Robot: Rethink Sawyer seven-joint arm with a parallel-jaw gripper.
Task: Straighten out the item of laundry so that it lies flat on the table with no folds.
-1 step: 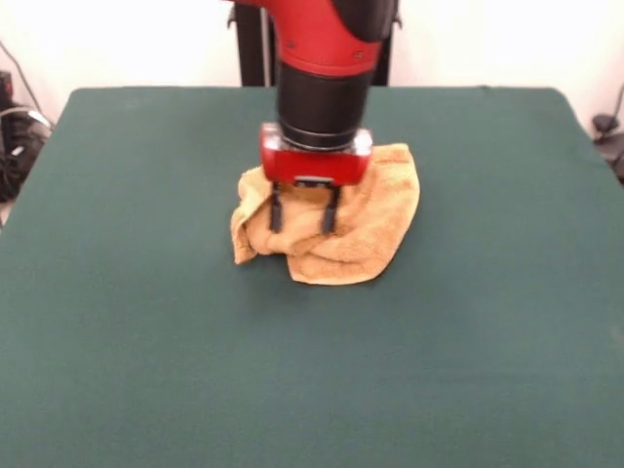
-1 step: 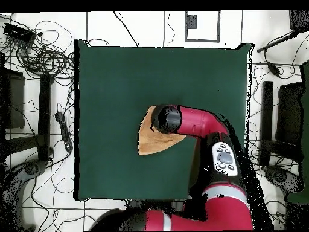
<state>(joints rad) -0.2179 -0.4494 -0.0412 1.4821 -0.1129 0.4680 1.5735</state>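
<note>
Green table (image 1: pixel 146 370) is bare around the bunched-up towel (image 1: pixel 375 219), my gripper (image 1: pixel 303 216) spread directly above it, flattening barely started.

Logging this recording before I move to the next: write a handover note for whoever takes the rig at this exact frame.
End effector: open, two fingers down over the towel's near-left part, straddling a fold; nothing is visibly gripped.
Towel: bunched and folded near the table's middle, slightly toward the robot's side; overhead, the arm hides much of it.
Table: green cloth.
Done: nothing visible; the towel is not flat.
Left: likely grip an edge or corner, pull the folds out, spread it flat.
</note>
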